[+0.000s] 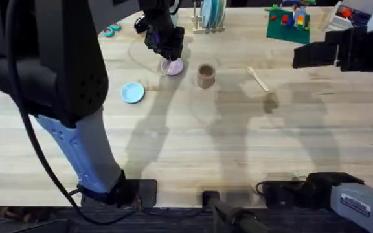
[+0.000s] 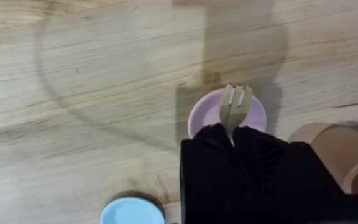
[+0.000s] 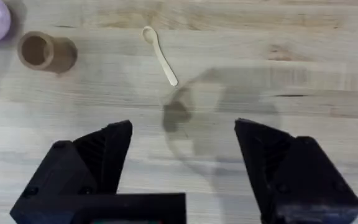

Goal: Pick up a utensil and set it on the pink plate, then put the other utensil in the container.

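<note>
With our left claw clamped on the small pale wooden fork, its tines over the small round pink plate just beneath, we risk it tipping off the shallow rim onto the counter on release.

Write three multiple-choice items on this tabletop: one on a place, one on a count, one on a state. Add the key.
1. Where does the spoon lie?
A. in the container
B. on the table, on the far side of the container from the pink plate
C. on the blue plate

2. How many small round plates are on the table?
A. one
B. two
C. four

3. The left gripper is
A. shut on the fork above the pink plate
B. open and empty
C. holding the container

Key: B, it lies on bare wood beyond the container; B, pink plate and blue plate; A, tines stick out over the plate.
</note>
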Tool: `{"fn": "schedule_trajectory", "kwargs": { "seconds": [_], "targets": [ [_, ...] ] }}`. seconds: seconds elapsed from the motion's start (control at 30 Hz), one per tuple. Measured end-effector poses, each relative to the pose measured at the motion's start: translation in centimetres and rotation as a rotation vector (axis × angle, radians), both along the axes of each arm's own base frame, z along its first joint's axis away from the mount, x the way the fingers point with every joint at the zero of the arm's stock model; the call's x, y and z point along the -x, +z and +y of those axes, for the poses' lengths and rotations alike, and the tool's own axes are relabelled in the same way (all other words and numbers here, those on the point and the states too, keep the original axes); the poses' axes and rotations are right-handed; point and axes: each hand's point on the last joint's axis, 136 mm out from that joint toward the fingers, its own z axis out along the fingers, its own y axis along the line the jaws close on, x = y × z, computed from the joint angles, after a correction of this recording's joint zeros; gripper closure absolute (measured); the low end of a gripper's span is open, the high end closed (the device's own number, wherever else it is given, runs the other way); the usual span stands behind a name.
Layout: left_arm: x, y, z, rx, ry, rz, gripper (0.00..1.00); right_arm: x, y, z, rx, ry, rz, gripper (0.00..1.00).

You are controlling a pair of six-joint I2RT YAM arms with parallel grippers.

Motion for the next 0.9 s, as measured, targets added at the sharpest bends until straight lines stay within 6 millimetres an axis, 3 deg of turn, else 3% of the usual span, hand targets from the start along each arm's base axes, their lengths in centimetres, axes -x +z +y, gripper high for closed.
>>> {"fn": "schedule_trajectory", "kwargs": {
  "seconds": [0.3,0.6,0.67,0.83,0.9],
  "targets": [
    [0.1,-1.4,0.0,-0.009,0.0,0.03,0.959,0.0,0.0,0.0,0.0,0.0,0.0,0.007],
    [0.1,-1.4,0.0,-0.008,0.0,0.028,0.954,0.0,0.0,0.0,0.0,0.0,0.0,0.007],
    [0.1,-1.4,0.0,-0.008,0.0,0.028,0.785,0.0,0.0,0.0,0.0,0.0,0.0,0.007],
    [0.1,-1.4,0.0,-0.005,-0.005,0.028,0.148,0.0,0.0,0.0,0.0,0.0,0.0,0.007],
    [0.1,-1.4,-0.1,-0.005,-0.005,0.029,0.026,0.0,0.0,0.0,0.0,0.0,0.0,0.006]
  ]
}}
